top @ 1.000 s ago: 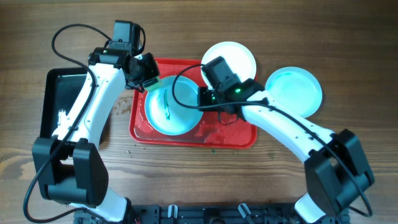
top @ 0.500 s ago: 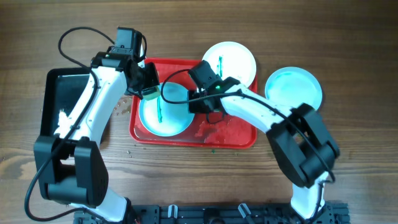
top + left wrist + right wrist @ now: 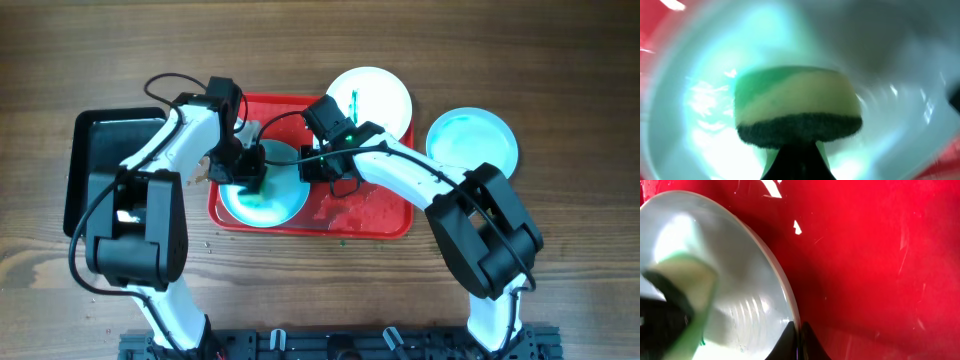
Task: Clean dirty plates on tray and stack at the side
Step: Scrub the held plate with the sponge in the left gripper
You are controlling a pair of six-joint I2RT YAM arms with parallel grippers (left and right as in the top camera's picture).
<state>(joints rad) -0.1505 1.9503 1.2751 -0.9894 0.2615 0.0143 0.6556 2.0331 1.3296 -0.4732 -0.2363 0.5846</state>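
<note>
A pale mint plate [image 3: 278, 198] lies on the left of the red tray [image 3: 375, 215]. My left gripper [image 3: 246, 168] is shut on a green and yellow sponge [image 3: 797, 112] and presses it onto the plate's middle [image 3: 705, 100]. My right gripper [image 3: 318, 165] is shut on that plate's right rim [image 3: 785, 295], with the tray floor [image 3: 865, 255] beside it. A second plate [image 3: 378, 95] with a green streak sits at the tray's back right edge. A third plate [image 3: 473, 147] lies on the table to the right, with no streak showing.
A black tray [image 3: 95, 160] lies on the table to the left of the red tray. Wet smears and small green specks mark the red tray's right half and the wood in front of it.
My left gripper moved right and down from the plate's back left rim onto its middle with the sponge. The green streak there no longer shows. My right gripper has held the rim throughout.
</note>
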